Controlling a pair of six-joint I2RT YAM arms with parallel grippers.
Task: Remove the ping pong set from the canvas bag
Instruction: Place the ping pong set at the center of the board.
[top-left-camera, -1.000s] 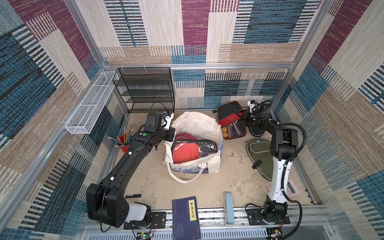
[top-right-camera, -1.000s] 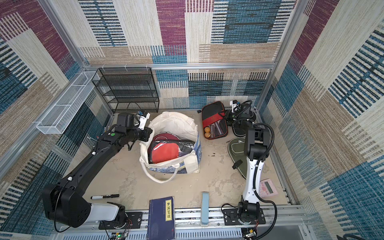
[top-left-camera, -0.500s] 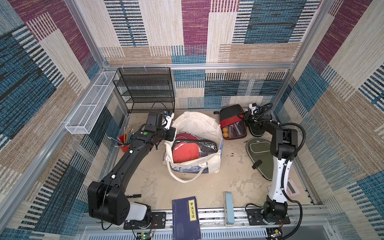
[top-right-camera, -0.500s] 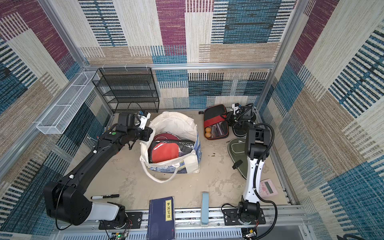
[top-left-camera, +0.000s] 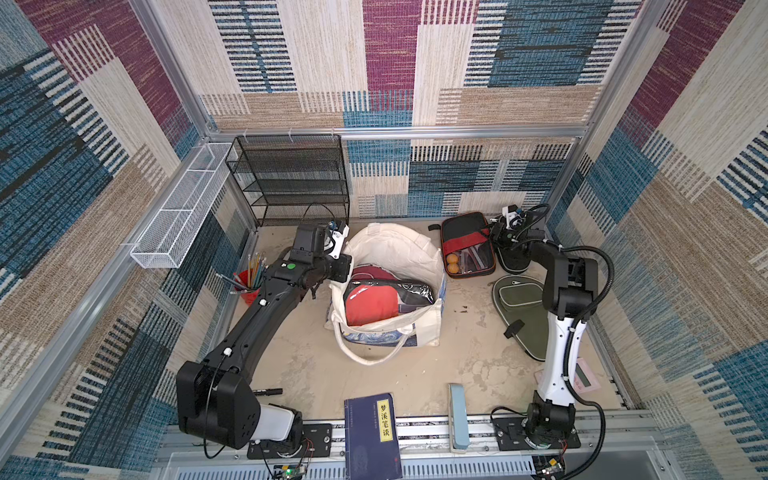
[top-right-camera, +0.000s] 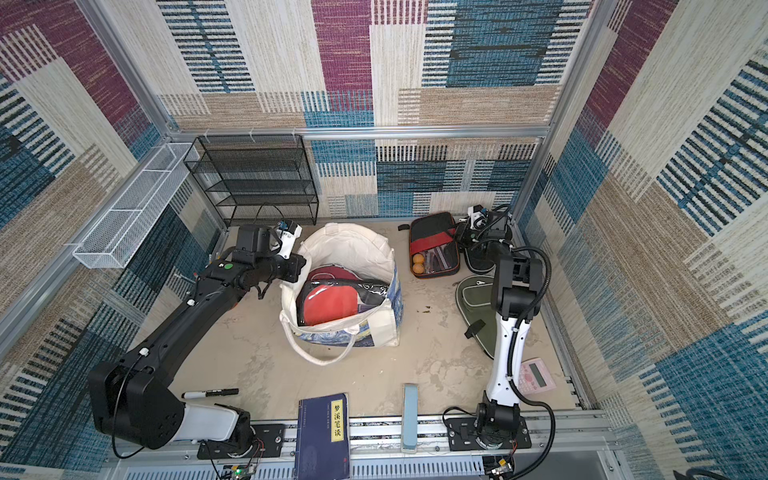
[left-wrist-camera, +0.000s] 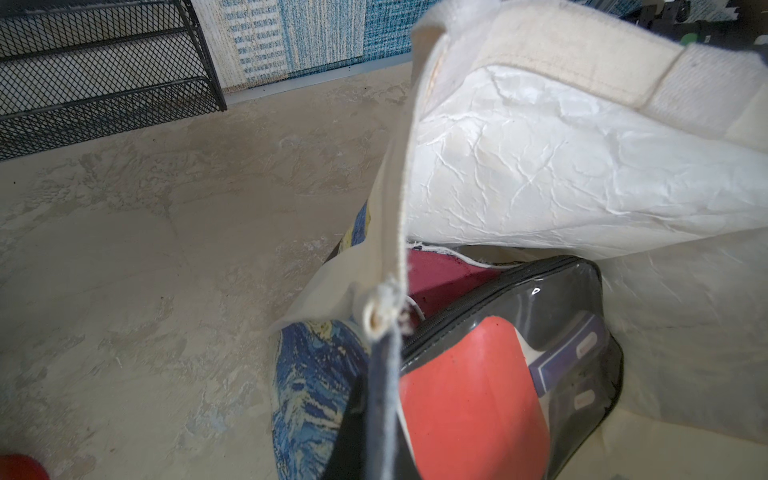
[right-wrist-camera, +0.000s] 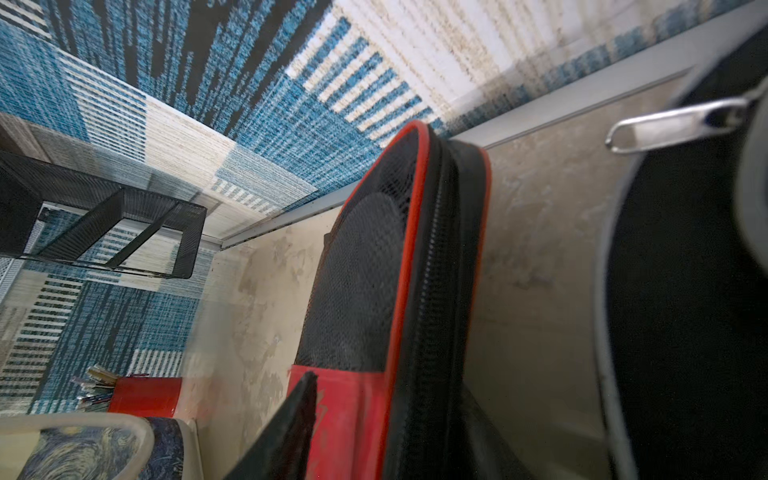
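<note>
Clenching bag (left-wrist-camera: 540, 166) rim with my left claw (left-wrist-camera: 384, 328); right claw (top-left-camera: 495, 237) (grip: I can't tell) beside red-black case (top-left-camera: 467, 243), already out; paddle (left-wrist-camera: 469, 395) under left claw not yet.

1. Both top views: bright, even light with faint soft shadows. Sharp throughout, and straight lines bow toward the edges.
2. Left wrist: canvas bag (left-wrist-camera: 540, 166) lining crisp and bright. Small glare spot on clear-window case (left-wrist-camera: 519, 332). Nearest foreground soft.
3. Right wrist: dimmer, smeared by blur. Black case (right-wrist-camera: 685, 311) and zip pull (right-wrist-camera: 673, 124) out of focus.
</note>
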